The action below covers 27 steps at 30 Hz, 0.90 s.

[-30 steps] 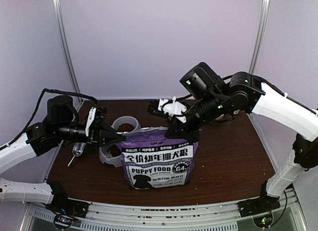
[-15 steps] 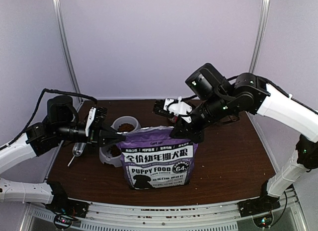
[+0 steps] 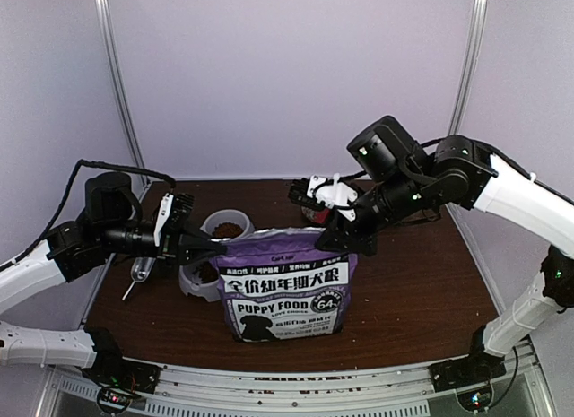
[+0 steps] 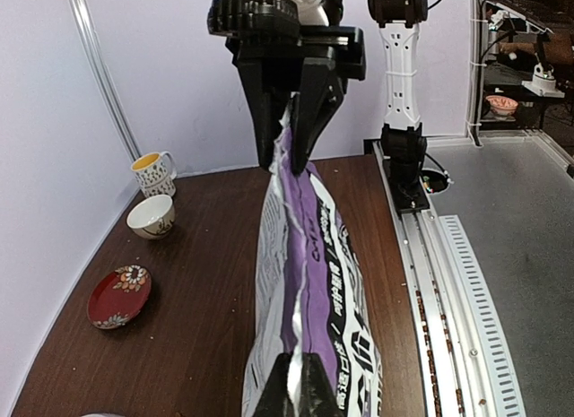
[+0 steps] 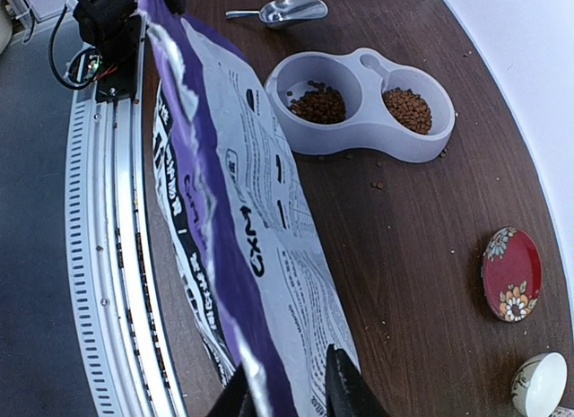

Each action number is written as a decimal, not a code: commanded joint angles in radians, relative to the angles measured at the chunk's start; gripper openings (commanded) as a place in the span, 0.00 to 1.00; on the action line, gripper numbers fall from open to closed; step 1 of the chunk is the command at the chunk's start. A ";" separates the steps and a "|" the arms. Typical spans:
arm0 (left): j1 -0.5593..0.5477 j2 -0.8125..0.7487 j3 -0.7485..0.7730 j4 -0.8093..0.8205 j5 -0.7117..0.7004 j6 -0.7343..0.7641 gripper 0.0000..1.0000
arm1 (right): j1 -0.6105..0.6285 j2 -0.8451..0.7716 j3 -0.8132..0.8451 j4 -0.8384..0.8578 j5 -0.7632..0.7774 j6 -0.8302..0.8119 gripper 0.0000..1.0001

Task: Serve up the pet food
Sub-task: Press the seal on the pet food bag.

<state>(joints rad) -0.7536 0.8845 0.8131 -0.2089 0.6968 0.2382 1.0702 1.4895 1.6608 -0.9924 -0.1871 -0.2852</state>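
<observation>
A purple bag (image 3: 282, 287) of puppy food stands upright in the middle of the table (image 5: 421, 238), close to its near edge. The left pincer (image 4: 291, 390) is clenched on the bag's top left corner. At the top right corner the right pincer (image 5: 289, 397) sits astride the torn upper edge, its fingers parted and not pressing the bag. The pet food (image 5: 316, 105) lies in both wells of a white double bowl (image 5: 359, 148) just beside the bag on its left, with a few loose bits scattered on the table around it. A metal scoop (image 5: 291, 11) lies nearer the left edge. A red plate (image 5: 511, 275) and two cups (image 4: 151, 216) sit along the far edge, toward the right corner.
</observation>
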 commanded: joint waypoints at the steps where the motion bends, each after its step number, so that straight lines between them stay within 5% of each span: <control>1: 0.000 -0.019 0.001 0.068 0.050 0.008 0.00 | -0.018 -0.046 -0.026 -0.017 0.039 0.009 0.20; 4: 0.000 -0.019 0.000 0.068 0.049 0.008 0.00 | -0.023 -0.056 -0.039 -0.013 0.029 0.010 0.00; 11: 0.000 -0.015 0.001 0.070 0.049 0.009 0.00 | -0.032 -0.080 -0.066 0.011 0.024 0.010 0.01; 14: 0.000 -0.013 0.001 0.068 0.049 0.008 0.00 | -0.034 -0.081 -0.067 0.006 0.045 0.013 0.30; 17: 0.000 -0.019 -0.002 0.070 0.045 0.006 0.00 | -0.036 -0.090 -0.074 0.002 0.052 0.015 0.38; 19: 0.000 -0.018 -0.002 0.072 0.045 0.007 0.00 | -0.039 -0.099 -0.079 0.001 0.045 0.015 0.32; 24: 0.000 -0.012 0.000 0.072 0.044 0.004 0.00 | -0.043 -0.123 -0.101 0.019 0.044 0.016 0.01; 27: 0.000 -0.011 0.001 0.072 0.046 0.002 0.00 | -0.045 -0.132 -0.111 0.028 0.040 0.020 0.00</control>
<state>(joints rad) -0.7536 0.8848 0.8131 -0.2081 0.6964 0.2379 1.0389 1.4021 1.5665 -0.9752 -0.1875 -0.2813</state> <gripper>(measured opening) 0.023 0.022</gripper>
